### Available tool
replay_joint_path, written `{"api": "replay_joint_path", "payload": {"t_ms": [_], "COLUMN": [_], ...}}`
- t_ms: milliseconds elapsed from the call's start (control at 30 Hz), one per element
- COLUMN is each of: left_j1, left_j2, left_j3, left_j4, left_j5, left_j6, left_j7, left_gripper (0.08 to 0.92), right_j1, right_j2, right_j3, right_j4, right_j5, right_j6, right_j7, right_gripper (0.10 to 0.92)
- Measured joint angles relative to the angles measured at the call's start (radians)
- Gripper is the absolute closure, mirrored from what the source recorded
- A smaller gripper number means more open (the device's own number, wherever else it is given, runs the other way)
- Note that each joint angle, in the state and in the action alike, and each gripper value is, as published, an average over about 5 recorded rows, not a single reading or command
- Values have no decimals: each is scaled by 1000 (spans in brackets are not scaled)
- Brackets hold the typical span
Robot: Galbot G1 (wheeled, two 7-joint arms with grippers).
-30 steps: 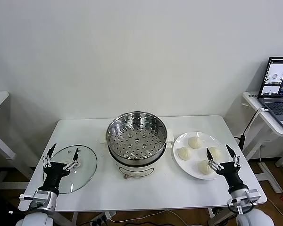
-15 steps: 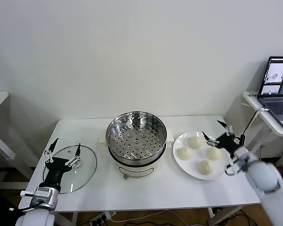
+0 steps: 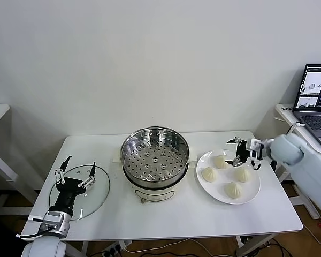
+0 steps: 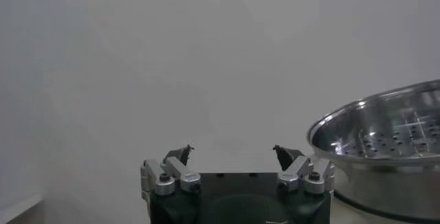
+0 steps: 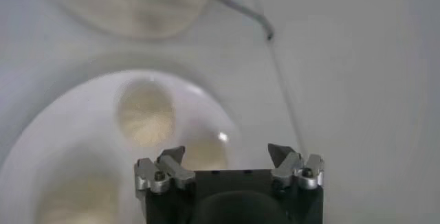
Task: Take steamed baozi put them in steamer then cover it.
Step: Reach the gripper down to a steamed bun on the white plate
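The steamer, a shiny steel pot with a perforated tray on a white base, stands open mid-table; it also shows in the left wrist view. Four cream baozi lie on a white plate to its right. My right gripper is open and empty, just above the plate's far side. Its wrist view shows the gripper over the plate and a baozi. The glass cover lies flat at the table's left. My left gripper is open above it.
A laptop sits on a side table at the right, beyond the table's right edge. The wall is close behind the table. Bare tabletop runs along the front edge.
My right arm has swung from the table's front right corner down over the far side of the plate. My left gripper has shifted slightly over the cover.
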Motion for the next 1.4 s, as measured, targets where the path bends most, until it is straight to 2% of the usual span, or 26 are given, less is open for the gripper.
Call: {"api": "replay_joint_path", "payload": {"t_ms": [267, 667, 1400], "left_j1": [3, 11, 9], "left_j2": [-3, -4, -12], "left_j3": [3, 0, -4], "left_j4": [1, 1, 15], "left_j5": [0, 5, 18], "left_j6": [1, 3, -7], "left_j7": [1, 5, 5], "left_gripper": [177, 177, 177], "right_j1": [93, 117, 86], "right_j2": [109, 257, 385], "right_j3": [-102, -135, -104], "right_j4": [-165, -373, -529], "right_j5": [-54, -147, -238], "right_j6": [25, 82, 133], "right_j7": [-70, -100, -74], "right_gripper": [203, 203, 203]}}
